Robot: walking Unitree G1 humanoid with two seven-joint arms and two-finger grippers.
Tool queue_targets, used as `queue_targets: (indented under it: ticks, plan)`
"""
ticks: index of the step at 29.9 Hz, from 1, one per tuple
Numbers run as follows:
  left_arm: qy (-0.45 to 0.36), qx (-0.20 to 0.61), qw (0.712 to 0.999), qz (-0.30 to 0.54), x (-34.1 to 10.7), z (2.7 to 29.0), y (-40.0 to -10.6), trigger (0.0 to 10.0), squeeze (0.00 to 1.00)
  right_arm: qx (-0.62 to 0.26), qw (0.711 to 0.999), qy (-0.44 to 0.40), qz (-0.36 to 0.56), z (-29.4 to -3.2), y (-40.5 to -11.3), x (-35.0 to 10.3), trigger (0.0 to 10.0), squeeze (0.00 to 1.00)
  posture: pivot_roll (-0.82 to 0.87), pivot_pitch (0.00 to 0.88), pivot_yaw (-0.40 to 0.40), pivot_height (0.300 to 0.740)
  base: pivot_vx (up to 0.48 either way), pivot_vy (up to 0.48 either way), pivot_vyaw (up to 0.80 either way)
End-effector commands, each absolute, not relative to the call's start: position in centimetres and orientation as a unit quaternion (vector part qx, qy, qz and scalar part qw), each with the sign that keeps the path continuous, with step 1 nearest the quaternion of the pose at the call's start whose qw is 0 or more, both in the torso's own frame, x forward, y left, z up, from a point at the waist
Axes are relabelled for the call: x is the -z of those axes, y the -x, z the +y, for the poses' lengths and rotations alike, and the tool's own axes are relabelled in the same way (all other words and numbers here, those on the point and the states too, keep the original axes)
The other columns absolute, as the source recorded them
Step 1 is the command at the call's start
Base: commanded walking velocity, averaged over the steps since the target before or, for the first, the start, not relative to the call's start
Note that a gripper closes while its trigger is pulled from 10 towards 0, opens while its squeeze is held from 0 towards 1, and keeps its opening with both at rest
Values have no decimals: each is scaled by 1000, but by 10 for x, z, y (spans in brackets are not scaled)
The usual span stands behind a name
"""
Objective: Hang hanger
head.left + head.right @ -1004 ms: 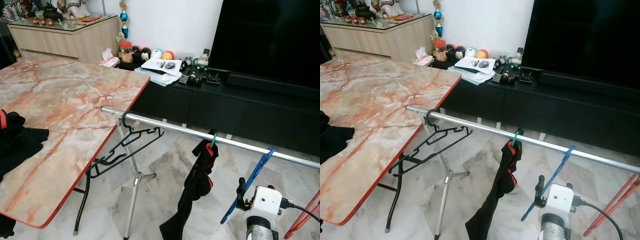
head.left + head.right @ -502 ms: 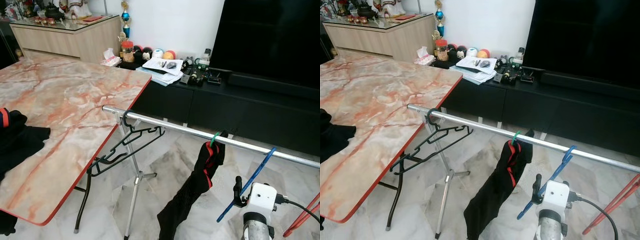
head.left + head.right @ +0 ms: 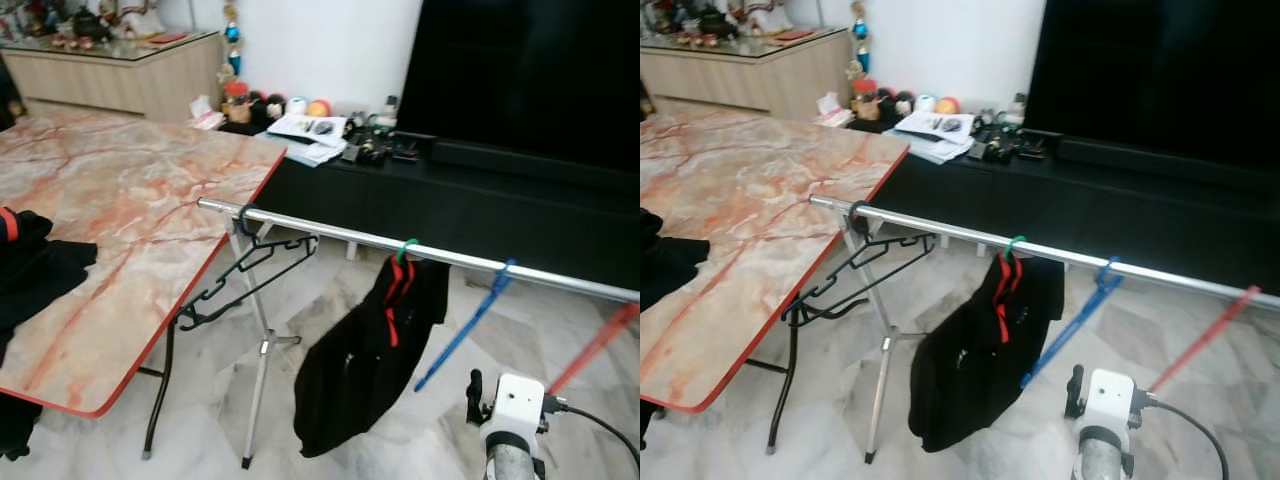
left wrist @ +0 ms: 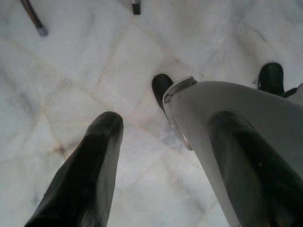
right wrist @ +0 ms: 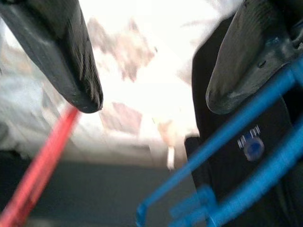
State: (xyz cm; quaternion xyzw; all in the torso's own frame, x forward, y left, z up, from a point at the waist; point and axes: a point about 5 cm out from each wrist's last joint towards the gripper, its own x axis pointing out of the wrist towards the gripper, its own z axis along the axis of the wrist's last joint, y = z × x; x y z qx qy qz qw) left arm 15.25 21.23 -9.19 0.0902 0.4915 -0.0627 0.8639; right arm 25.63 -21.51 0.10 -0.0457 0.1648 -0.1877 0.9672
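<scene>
The blue hanger (image 3: 465, 325) is hooked on the metal rail (image 3: 330, 233), between the black garment (image 3: 370, 350) on its green hanger and a red hanger (image 3: 590, 348), so the hanging looks done; only pulling the arm away seems left. The right gripper (image 5: 151, 94) is seen w/ fingers apart, holding nothing, just beside the blue hanger. The left gripper (image 4: 156, 156) hangs idle, fingers apart, above the marble floor (image 3: 330, 300). A marble-pattern table (image 3: 130, 210) w/ dark clothes stands at left; a black TV cabinet (image 3: 450, 200) is behind.
</scene>
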Motion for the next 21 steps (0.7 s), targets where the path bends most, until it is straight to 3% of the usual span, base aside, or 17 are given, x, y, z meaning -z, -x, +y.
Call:
queue_targets:
  ticks: [1, 11, 21]
  plan:
    - [-89, 62, 862, 496, 92, 213, -151, 10000, 0, 188, 966, 45, 173, -217, -256, 2, 10000, 0, -33, 0, -17, 740, -289, 0, 0]
    - [-88, 63, 862, 496, 93, 213, -150, 10000, 0, 172, 950, 45, 256, -212, -242, 30, 10000, 0, -29, 0, -15, 740, -291, 0, 0]
    - [-86, 64, 861, 496, 93, 212, -150, 10000, 0, 155, 917, 32, 367, -206, -204, 65, 10000, 0, -29, 0, -16, 740, -289, 0, 0]
